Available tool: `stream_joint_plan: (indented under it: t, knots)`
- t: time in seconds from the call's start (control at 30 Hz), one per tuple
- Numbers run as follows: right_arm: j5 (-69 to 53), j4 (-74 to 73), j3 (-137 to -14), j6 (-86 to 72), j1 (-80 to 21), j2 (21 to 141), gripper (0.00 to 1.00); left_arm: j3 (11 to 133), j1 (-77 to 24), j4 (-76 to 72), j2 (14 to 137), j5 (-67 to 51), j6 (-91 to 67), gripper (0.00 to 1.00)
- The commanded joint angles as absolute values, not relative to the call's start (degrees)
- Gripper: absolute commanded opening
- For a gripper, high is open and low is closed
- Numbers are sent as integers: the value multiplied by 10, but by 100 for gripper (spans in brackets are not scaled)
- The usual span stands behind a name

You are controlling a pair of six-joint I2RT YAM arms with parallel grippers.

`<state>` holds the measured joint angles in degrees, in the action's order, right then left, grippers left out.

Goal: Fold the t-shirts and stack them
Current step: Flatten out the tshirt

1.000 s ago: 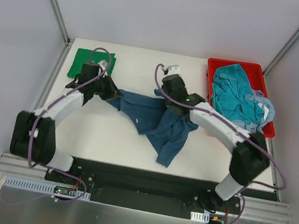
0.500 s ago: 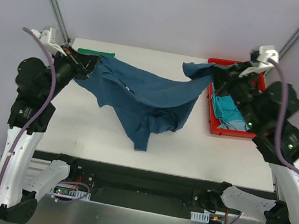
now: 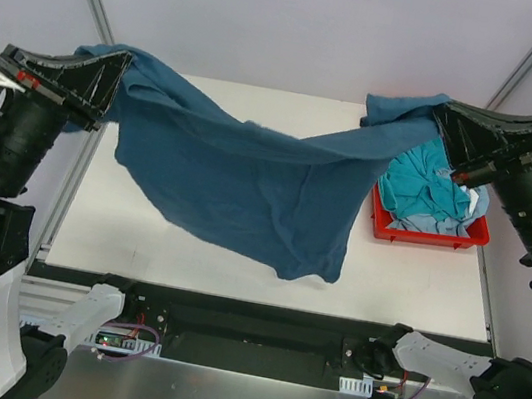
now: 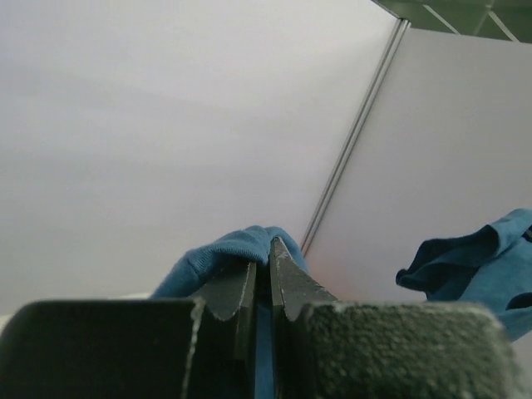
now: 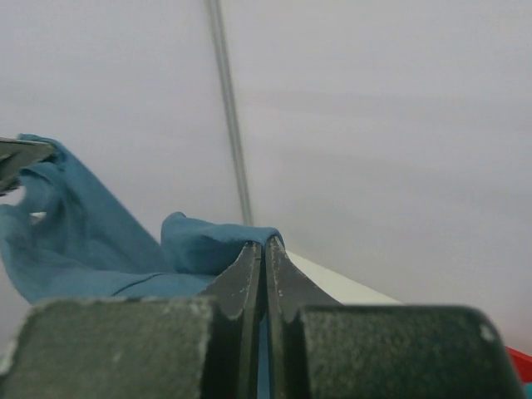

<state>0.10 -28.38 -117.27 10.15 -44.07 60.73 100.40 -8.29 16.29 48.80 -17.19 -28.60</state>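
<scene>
My left gripper (image 3: 123, 66) is clamped on one upper corner of the navy shirt (image 3: 238, 185) and my right gripper (image 3: 444, 111) on the other. Both wrist views show my jaws pressed together with only a thin fold of blue cloth between them. The navy shirt hangs in the air between my raised arms, stretched wide above the table (image 3: 415, 284). Its middle sags and its lowest corner droops toward the near edge. I judge the grips to be my weak point: each is a small bite close to the edge, so a sharp pull apart or a quick drop could slide the cloth out of one jaw and let that side collapse in a heap. The right end hangs just over the bin (image 3: 433, 232), where the teal shirt (image 3: 421, 179) and the pale blue shirt (image 3: 475, 200) lie. If I lower on that side first, the cloth may catch the rim or land on them. The slack middle would touch down first and crease. The low corner looks bunched and could tuck under, so I should lay it down evenly.
</scene>
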Motion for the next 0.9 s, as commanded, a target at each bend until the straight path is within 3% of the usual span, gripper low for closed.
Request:
stream_joint_plan:
  t: [0.0,0.17,0.3,0.4,0.57,0.7,0.87]
  knots:
    - [116,-265,-1186,145,-437,667,0,1063,-85,156,590,-159,-260,0]
    - [97,-222,-1194,113,-344,757,1,1141,-84,164,740,-143,-250,0]
    - [74,-200,-1262,114,-270,863,0,1262,-84,185,877,-112,-210,0]
    - [53,-192,-1344,107,-231,938,0,1365,-81,193,957,-157,-212,0]
    - [34,-144,-1405,102,-209,956,0,1487,-81,190,1017,-158,-229,0]
    - [27,-141,-1377,105,-199,916,0,1465,-81,171,986,-161,-226,0]
    - [6,-122,-1180,98,-198,801,1,1288,-81,164,904,-173,-222,0]
